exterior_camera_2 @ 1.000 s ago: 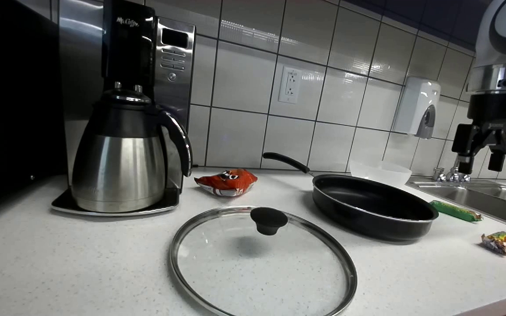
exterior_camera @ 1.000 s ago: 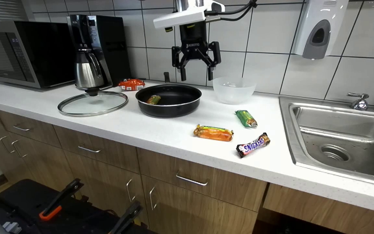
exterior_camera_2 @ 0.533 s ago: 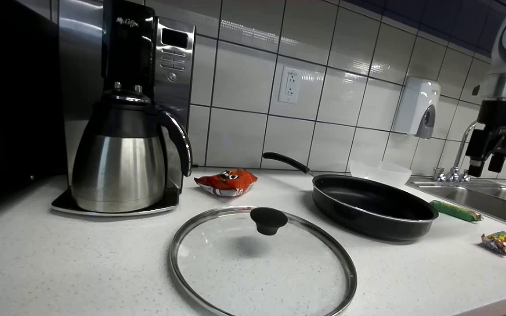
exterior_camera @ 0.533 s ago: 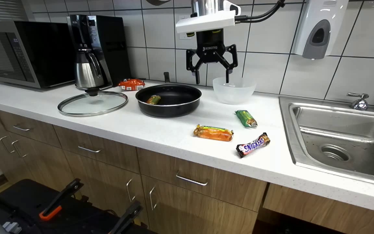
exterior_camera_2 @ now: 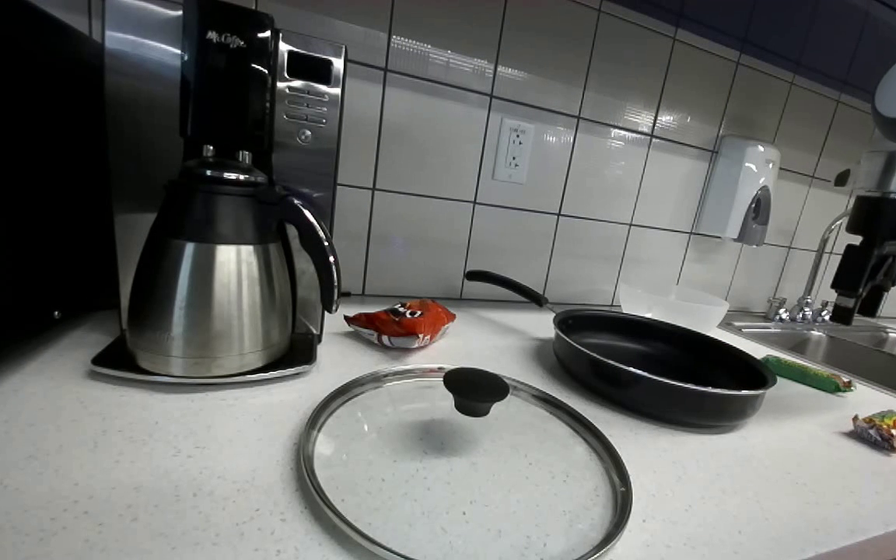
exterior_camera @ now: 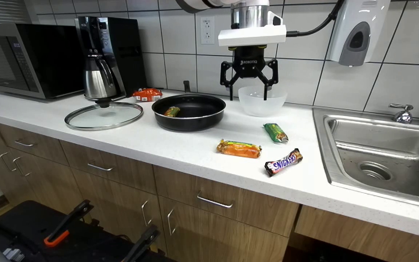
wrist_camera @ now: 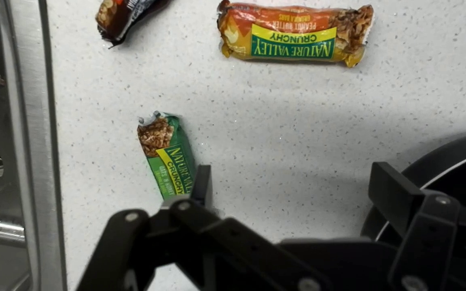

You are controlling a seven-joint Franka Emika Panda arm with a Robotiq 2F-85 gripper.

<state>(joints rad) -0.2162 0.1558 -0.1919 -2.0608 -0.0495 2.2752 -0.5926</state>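
My end effector [exterior_camera: 248,98] hangs spread wide, empty. Lowering off-centre, I could clip the pan [exterior_camera: 190,124] or the green bar [exterior_camera: 275,132] near it

Bar [exterior_camera: 276,133] between pan [exterior_camera: 191,124] and sink [exterior_camera: 328,153].

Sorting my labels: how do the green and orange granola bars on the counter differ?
The green bar reads Oats 'n Honey, the orange bar Peanut Butter. In the wrist view, the green bar slants steeply while the orange bar lies nearly level across the picture. Both are Nature Valley Crunchy bars lying on the counter.
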